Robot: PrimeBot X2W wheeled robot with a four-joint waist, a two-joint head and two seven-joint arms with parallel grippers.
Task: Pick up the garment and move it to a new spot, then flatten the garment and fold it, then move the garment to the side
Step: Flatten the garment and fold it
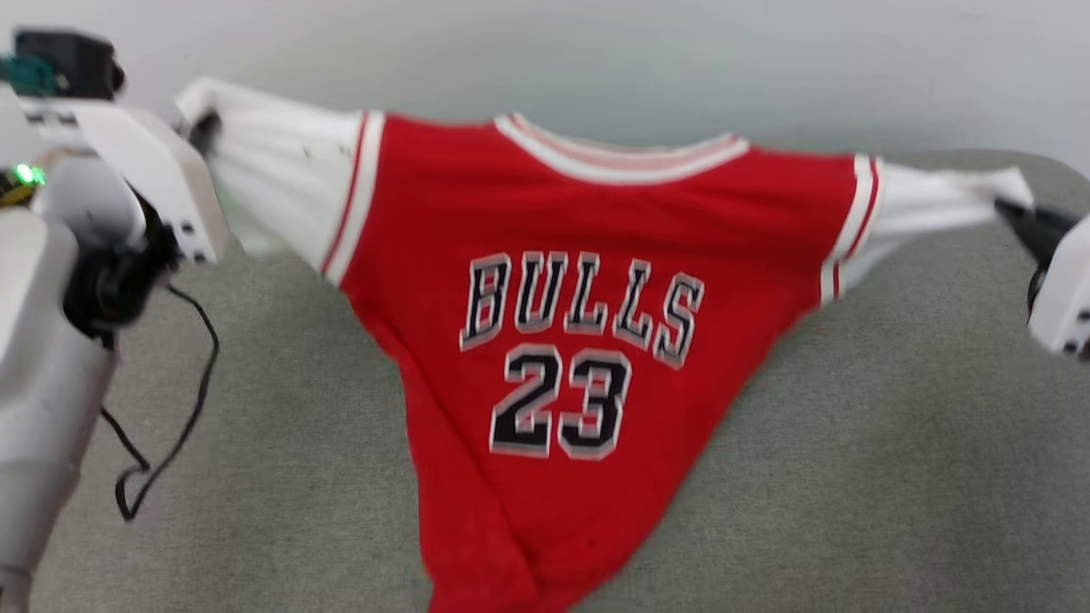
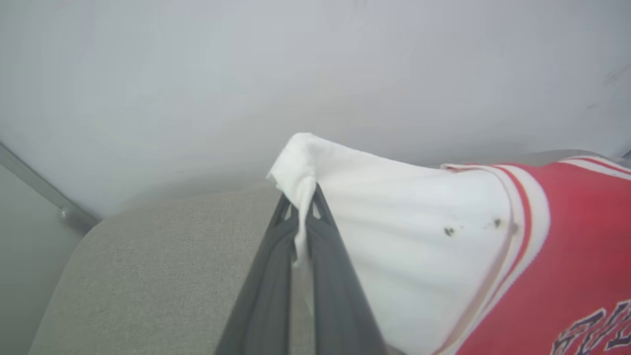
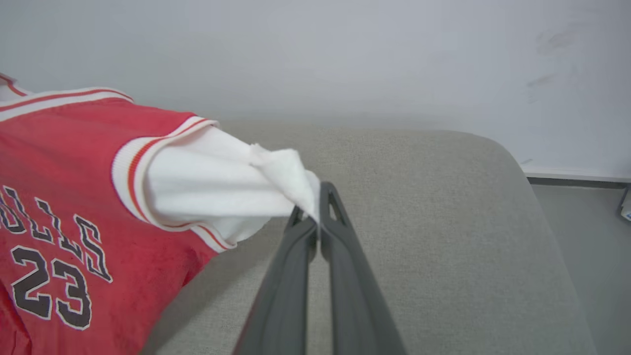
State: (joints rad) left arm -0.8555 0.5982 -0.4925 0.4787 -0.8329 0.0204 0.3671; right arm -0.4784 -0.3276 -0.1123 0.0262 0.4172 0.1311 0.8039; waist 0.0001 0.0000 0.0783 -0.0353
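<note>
The garment (image 1: 588, 255), a red jersey with white short sleeves and black "BULLS 23" lettering, hangs stretched between my two grippers above a grey-green cushion. My left gripper (image 1: 203, 129) is shut on the tip of one white sleeve (image 2: 394, 217); in the left wrist view the dark fingers (image 2: 276, 276) pinch the sleeve's cloth. My right gripper (image 1: 1013, 213) is shut on the other white sleeve (image 3: 231, 192), its fingers (image 3: 345, 266) closed on the cloth. The jersey's hem sags to the bottom of the head view.
The grey-green upholstered surface (image 1: 894, 443) spreads under the jersey, with a rounded far corner (image 3: 493, 148). A pale wall (image 1: 596, 51) stands behind it. A black cable (image 1: 170, 426) loops from my left arm over the cushion. Floor lies beyond the right edge (image 3: 581, 236).
</note>
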